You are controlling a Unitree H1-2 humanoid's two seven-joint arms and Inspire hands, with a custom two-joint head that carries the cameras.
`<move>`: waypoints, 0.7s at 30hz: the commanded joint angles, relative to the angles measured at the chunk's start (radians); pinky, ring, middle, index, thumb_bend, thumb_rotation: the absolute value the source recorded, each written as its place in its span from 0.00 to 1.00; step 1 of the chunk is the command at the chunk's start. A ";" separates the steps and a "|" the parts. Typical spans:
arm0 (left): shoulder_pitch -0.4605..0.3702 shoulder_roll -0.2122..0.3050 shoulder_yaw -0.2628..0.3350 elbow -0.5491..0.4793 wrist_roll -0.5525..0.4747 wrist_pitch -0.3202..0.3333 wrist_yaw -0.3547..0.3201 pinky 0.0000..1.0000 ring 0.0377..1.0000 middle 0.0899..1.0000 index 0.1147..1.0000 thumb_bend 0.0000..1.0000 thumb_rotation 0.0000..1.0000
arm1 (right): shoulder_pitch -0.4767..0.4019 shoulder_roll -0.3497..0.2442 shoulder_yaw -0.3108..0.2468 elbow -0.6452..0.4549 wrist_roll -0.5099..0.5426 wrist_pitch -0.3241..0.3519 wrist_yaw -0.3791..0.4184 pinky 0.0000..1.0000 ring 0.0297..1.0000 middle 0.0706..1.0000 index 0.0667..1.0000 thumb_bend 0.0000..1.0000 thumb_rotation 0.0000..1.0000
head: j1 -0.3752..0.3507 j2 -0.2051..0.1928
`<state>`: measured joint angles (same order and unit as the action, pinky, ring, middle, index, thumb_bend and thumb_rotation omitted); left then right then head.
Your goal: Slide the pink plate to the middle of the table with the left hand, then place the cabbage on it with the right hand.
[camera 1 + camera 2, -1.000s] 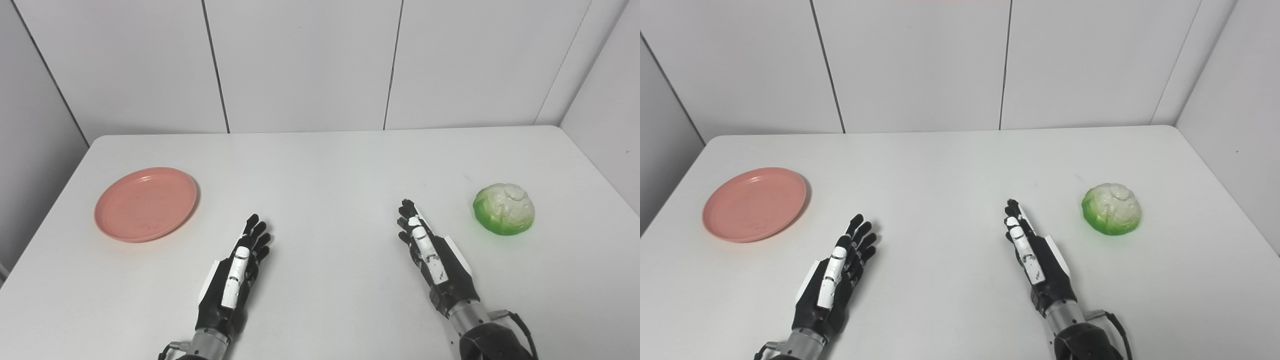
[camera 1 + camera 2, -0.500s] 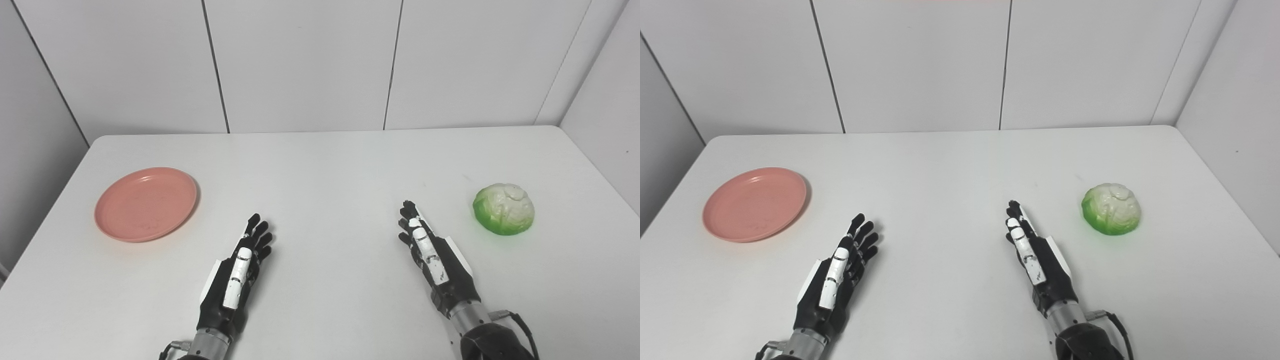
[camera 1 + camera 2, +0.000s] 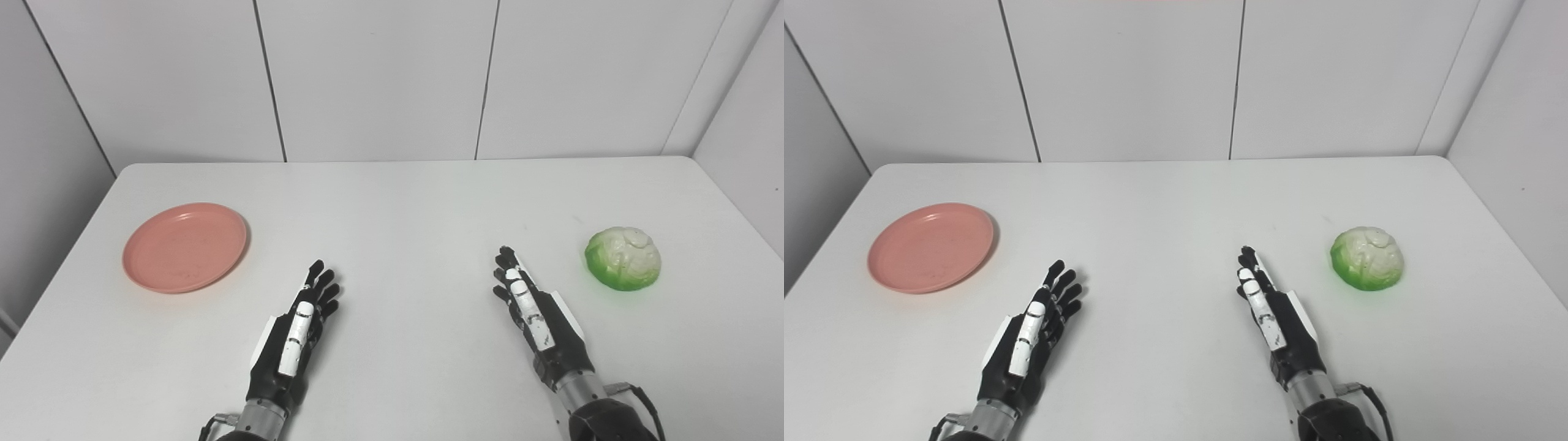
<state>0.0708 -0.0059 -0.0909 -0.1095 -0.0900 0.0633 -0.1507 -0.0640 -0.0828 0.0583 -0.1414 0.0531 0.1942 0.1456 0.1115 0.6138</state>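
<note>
the white surface (image 3: 404, 202) filled most of the view, its far edge meeting pale wall panels (image 3: 380, 73) and its corners rounded. the plate (image 3: 185, 247), pink and shallow, lay flat on the left part of the surface, well away from the middle and with nothing on it. the cabbage (image 3: 623, 258), a rounded head green at the base and whitish on top, sat on the right part of the surface, well apart from the plate.

the left robot hand (image 3: 293, 334) reached in from the bottom edge, low over the surface near the front, fingers stretched forward and a little spread, holding nothing. it was well short of the plate, which lay further back and to its left. the right robot hand (image 3: 539, 318) came in likewise on the other side, turned more on edge, fingers straight and held close together, also holding nothing. the cabbage lay to its right and slightly further back, not touching it. a dark cable (image 3: 643, 398) looped at the right wrist.
</note>
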 commanded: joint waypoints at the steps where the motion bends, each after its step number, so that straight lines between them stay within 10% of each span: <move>1: 0.023 -0.005 -0.014 0.059 0.023 0.019 0.013 0.95 0.96 0.98 0.97 0.50 1.00 | -0.016 -0.012 -0.009 0.019 0.021 -0.053 0.018 0.97 0.98 0.99 0.99 0.24 1.00 | 0.025 -0.014; 21: -0.010 -0.069 -0.034 0.165 0.075 -0.030 0.058 0.96 0.95 0.97 0.96 0.45 1.00 | -0.017 -0.064 -0.025 0.141 0.083 -0.199 0.090 0.99 0.98 0.99 1.00 0.24 1.00 | 0.179 -0.121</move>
<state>0.0317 -0.0568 -0.1065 -0.0401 -0.0181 0.0117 -0.0937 -0.0783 -0.1448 0.0350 -0.0096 0.1250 0.0170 0.2252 0.2915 0.4924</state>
